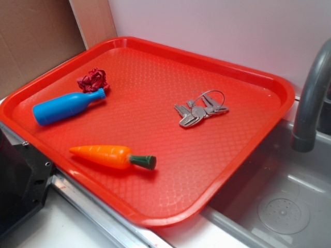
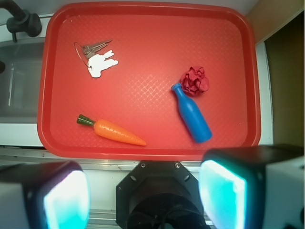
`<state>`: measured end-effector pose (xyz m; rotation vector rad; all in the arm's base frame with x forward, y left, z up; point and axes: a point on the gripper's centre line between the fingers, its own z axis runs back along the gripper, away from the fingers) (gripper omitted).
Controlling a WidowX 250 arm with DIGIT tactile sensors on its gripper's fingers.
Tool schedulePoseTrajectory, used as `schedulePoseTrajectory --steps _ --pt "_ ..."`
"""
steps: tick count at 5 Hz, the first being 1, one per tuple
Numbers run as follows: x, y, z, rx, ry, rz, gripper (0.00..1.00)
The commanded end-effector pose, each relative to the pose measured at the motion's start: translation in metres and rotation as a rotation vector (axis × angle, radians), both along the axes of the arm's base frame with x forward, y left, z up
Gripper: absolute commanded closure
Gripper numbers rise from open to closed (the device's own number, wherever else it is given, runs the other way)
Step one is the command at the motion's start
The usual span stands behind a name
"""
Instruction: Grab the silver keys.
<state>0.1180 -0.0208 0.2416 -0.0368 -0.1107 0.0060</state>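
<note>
Four things lie on the red tray (image 1: 269, 82): the keys (image 1: 200, 111), a carrot (image 1: 111, 155), a blue bottle (image 1: 67, 107) and a crumpled red scrap (image 1: 93, 80). Your target sits alone toward the tray's faucet-side corner, well apart from the rest, so nothing crowds the approach. The keys lie flat, so come straight down over the bunched blades rather than the thin wire ring, and let the fingertips touch the tray surface before you close. Your gripper (image 2: 143, 195) hangs high above the tray's near edge, pointing down, its fingers (image 2: 221, 191) spread wide and holding nothing. Shift it toward the far faucet-side corner first, then lower it.
</note>
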Motion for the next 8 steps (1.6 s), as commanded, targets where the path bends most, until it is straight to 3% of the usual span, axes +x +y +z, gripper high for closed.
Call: schedulePoseTrajectory --steps 1,2,3,4,6,7,8 --pt "0.000 0.000 0.000 0.000 0.000 0.000 0.00" --pt "0.012 -0.013 -0.008 0.078 -0.019 -0.093 0.00" --pt "0.033 -0.031 -0.026 0.110 -0.078 -0.196 0.00" --pt "0.054 -0.051 -0.052 0.049 -0.119 -0.343 0.00" --pt "0.104 -0.079 -0.100 0.043 -0.195 -0.353 0.00" --pt "0.129 -0.090 -0.125 0.040 -0.204 -0.349 0.00" --pt "0.148 -0.103 -0.152 0.044 -0.174 -0.389 0.00"
